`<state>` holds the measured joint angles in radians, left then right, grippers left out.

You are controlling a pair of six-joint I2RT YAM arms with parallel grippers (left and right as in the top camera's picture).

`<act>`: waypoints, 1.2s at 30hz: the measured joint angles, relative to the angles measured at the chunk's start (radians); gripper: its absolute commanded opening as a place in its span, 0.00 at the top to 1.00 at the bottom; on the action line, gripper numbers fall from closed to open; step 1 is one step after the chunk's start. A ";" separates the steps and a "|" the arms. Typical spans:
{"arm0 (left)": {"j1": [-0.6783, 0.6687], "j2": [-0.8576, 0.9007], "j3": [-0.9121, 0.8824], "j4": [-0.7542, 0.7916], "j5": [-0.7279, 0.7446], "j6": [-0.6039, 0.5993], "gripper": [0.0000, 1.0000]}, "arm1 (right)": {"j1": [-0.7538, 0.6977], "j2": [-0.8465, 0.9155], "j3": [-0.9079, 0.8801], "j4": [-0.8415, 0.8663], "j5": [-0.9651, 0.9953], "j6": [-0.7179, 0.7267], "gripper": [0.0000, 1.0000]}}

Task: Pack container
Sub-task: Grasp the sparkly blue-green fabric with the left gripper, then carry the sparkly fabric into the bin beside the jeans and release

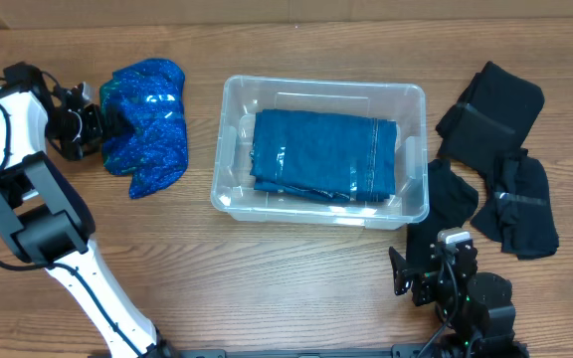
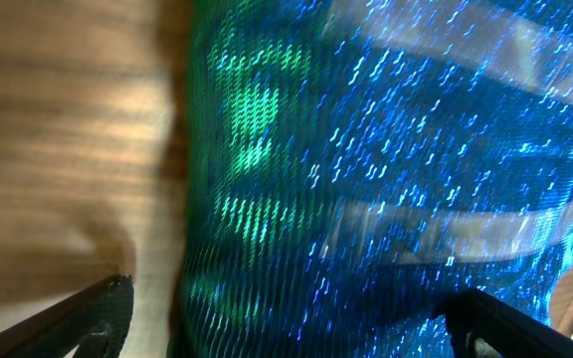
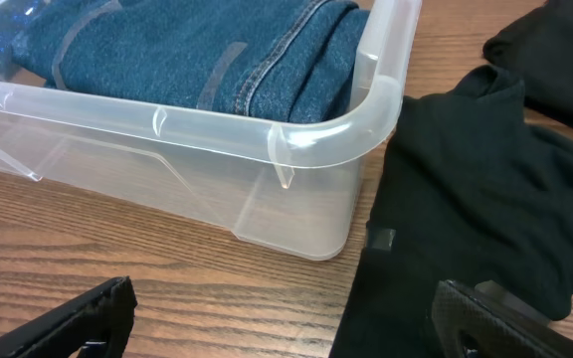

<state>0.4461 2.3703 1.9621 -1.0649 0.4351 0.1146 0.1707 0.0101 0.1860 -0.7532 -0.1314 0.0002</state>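
Observation:
The clear plastic container (image 1: 415, 99) sits mid-table with folded blue jeans (image 1: 324, 155) inside; its near corner (image 3: 351, 119) and the jeans (image 3: 207, 40) show in the right wrist view. A shiny blue garment (image 1: 147, 124) lies crumpled to its left and fills the left wrist view (image 2: 386, 179). My left gripper (image 1: 95, 129) is open at that garment's left edge, its fingers (image 2: 286, 318) astride the cloth. My right gripper (image 1: 416, 273) is open and empty over the table in front of the container's right corner, its fingers (image 3: 286, 323) astride bare wood and the edge of black cloth.
Several black garments (image 1: 500, 149) lie in a pile to the right of the container, one (image 3: 485, 209) reaching down beside my right gripper. Bare wood table (image 1: 267, 288) lies in front of the container.

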 measured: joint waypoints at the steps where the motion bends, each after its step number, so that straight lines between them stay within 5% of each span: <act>1: -0.006 0.000 0.000 0.021 0.009 0.005 0.07 | 0.000 0.000 0.000 0.000 0.000 0.000 0.00; 2: -0.016 0.000 0.000 0.058 0.022 0.013 0.18 | 0.000 0.000 0.000 0.000 0.000 0.000 0.00; 3: -0.028 0.000 0.000 0.067 0.028 0.019 0.42 | 0.000 0.000 0.000 0.000 0.000 0.000 0.00; 6: -0.064 0.004 0.000 0.074 0.034 0.025 0.89 | 0.000 0.000 0.000 0.000 0.000 0.000 0.00; 7: -0.072 0.007 0.000 0.068 0.037 0.027 0.96 | 0.000 0.000 0.000 0.000 0.000 0.000 0.00; 10: -0.087 0.011 0.005 0.011 0.052 0.027 0.96 | 0.000 0.000 0.000 0.000 0.000 0.001 0.00; 14: -0.087 -0.026 0.135 -0.258 0.087 0.024 0.96 | 0.000 0.000 0.000 0.000 0.000 0.000 0.00; 18: -0.142 -0.309 0.206 -0.357 0.177 0.018 0.96 | 0.000 0.000 0.000 0.000 0.000 0.000 0.00; 22: -0.422 -0.565 0.255 -0.305 0.234 -0.111 0.96 | 0.000 0.000 0.000 0.000 0.000 0.000 0.00; 27: -0.731 -0.491 0.201 -0.213 0.040 -0.350 0.96 | 0.000 0.000 0.000 0.000 0.000 0.000 0.00; 33: -0.811 -0.381 0.029 -0.130 -0.137 -0.479 0.95 | 0.000 0.000 0.000 0.000 0.000 0.000 0.00; 35: -0.810 -0.329 0.001 -0.127 -0.142 -0.456 0.78 | 0.000 0.000 0.000 0.000 0.000 0.000 0.00; 36: -0.808 -0.309 0.000 -0.127 -0.144 -0.436 0.49 | 0.000 0.000 0.000 0.001 0.000 0.000 0.00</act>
<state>-0.3622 2.0617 1.9617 -1.1919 0.2913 -0.3210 0.1707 0.0101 0.1860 -0.7525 -0.1310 0.0002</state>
